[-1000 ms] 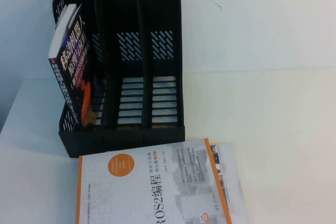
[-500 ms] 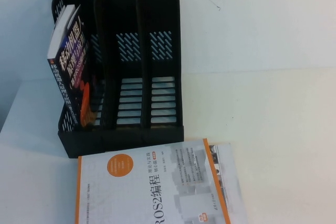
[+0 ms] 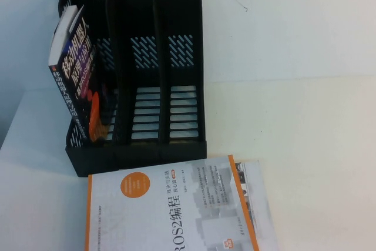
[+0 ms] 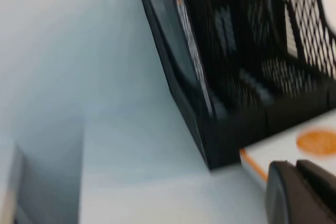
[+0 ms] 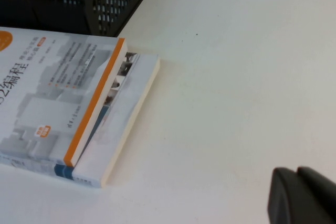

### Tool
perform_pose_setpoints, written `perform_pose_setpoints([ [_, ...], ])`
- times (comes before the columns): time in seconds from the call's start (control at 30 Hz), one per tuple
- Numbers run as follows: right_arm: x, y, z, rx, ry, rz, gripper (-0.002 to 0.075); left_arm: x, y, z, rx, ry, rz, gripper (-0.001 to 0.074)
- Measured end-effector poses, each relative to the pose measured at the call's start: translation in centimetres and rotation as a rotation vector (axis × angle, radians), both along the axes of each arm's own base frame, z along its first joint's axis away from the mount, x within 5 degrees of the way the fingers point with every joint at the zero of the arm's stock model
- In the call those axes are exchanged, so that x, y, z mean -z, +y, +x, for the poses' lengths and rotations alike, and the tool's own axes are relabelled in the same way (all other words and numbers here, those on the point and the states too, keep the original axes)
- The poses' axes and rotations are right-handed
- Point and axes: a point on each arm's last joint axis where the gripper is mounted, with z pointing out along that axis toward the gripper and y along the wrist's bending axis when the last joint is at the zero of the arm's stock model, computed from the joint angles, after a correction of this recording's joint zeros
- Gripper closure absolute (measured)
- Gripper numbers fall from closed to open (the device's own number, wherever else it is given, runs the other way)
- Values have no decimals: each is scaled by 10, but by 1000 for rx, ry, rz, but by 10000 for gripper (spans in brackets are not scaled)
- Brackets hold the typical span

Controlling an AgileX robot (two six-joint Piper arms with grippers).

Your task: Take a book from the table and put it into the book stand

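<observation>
The book (image 3: pixel 79 77) leans in the stand's (image 3: pixel 141 74) nine-o'clock slot, so withdraw clear without nudging it. Left claw (image 4: pixel 302 192) and right claw (image 5: pixel 302 195) hover over the counter (image 3: pixel 305 121); I cannot tell their openings.

Bright, even, cool-tinted overhead light on the white counter (image 3: pixel 305 145), mildly washed out. Soft shadow left of the stand (image 3: pixel 138 69). Dark stand interior nearly swallows detail. Heavy motion blur across the left wrist view; left claw (image 4: pixel 302 192) smeared. Sharper in the right wrist view, right claw (image 5: pixel 304 195) soft-edged.
</observation>
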Motion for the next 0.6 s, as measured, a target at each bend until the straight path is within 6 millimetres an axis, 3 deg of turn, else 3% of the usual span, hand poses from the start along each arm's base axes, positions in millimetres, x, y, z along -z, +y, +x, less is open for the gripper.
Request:
perform_pose_setpoints([
  [0.17, 0, 0, 0, 0, 0, 0, 722, 61, -1, 9, -2, 183, 20, 736],
  [0.6, 0, 0, 0, 0, 0, 0, 722, 61, -1, 12, -16, 138, -31, 736],
])
